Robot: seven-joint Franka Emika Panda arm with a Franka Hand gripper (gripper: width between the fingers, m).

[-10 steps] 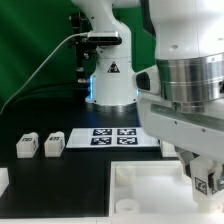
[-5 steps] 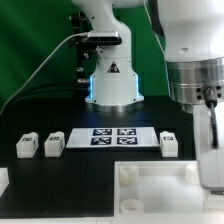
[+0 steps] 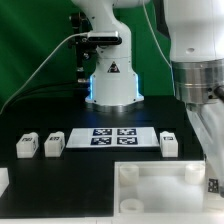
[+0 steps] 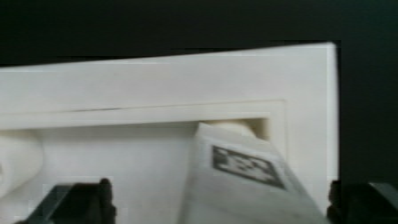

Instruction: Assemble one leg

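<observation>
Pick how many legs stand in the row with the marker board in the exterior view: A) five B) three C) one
B: a leg and a second leg stand to the exterior view's left of the marker board, and a third leg stands to its right.

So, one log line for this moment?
gripper: astride one leg, grip unclear | leg: at tray corner | spare legs: three beside marker board
</observation>
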